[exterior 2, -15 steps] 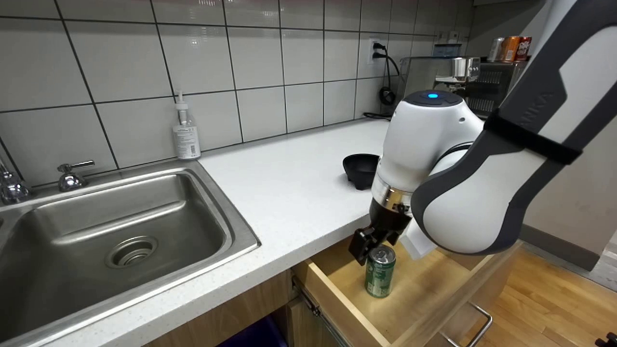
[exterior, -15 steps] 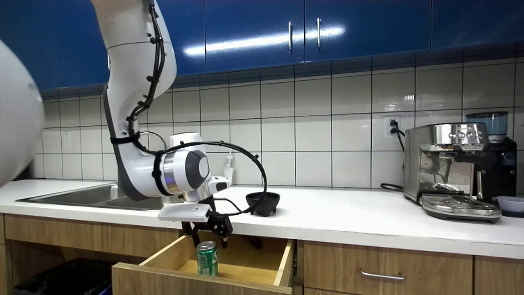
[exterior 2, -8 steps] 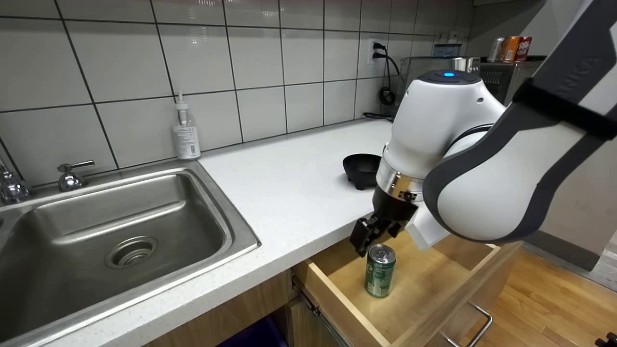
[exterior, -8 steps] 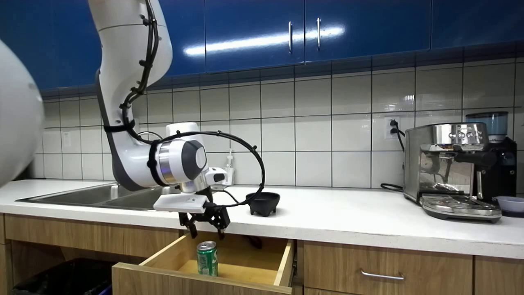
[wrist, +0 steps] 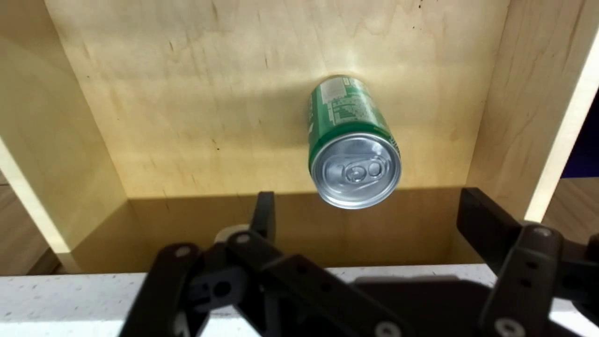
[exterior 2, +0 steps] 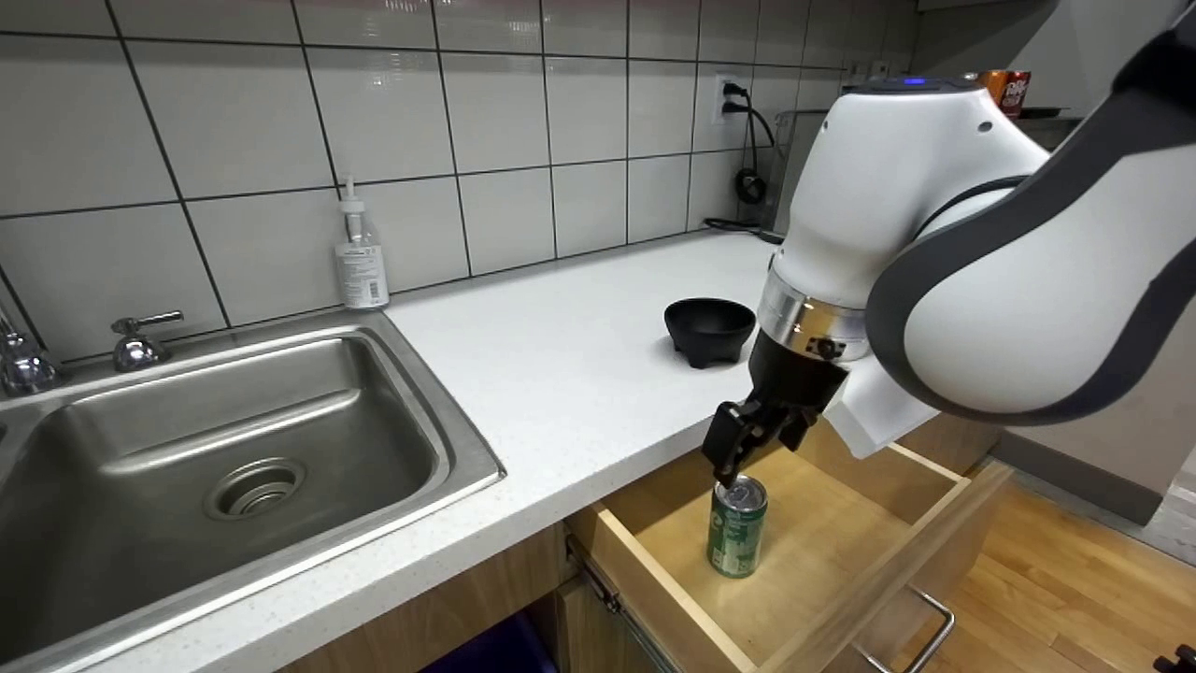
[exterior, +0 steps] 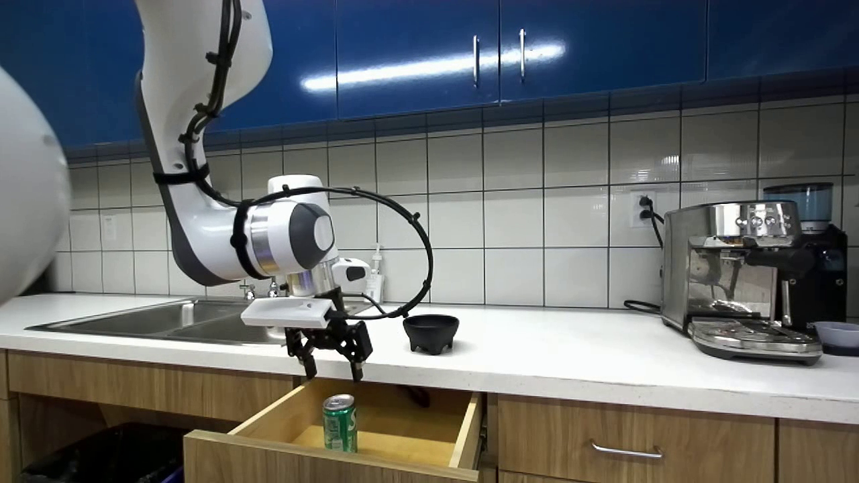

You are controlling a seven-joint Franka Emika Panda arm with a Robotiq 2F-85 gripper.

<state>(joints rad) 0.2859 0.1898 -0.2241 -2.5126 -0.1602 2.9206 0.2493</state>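
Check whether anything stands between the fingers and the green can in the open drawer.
Nothing visible does. In the wrist view, no object shows between the open fingers and the green can; in an exterior view, the can stands upright in the drawer, below and apart from the fingers.

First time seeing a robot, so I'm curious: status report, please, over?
Gripper open, holding nothing. Green can upright in open drawer, lower down, not touching. Nothing seen between can and gripper.

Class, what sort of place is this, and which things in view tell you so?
Most likely a kitchen, though whether at home or at work is unclear: a metal sink, a coffee machine and blue cupboards on the wall show it.
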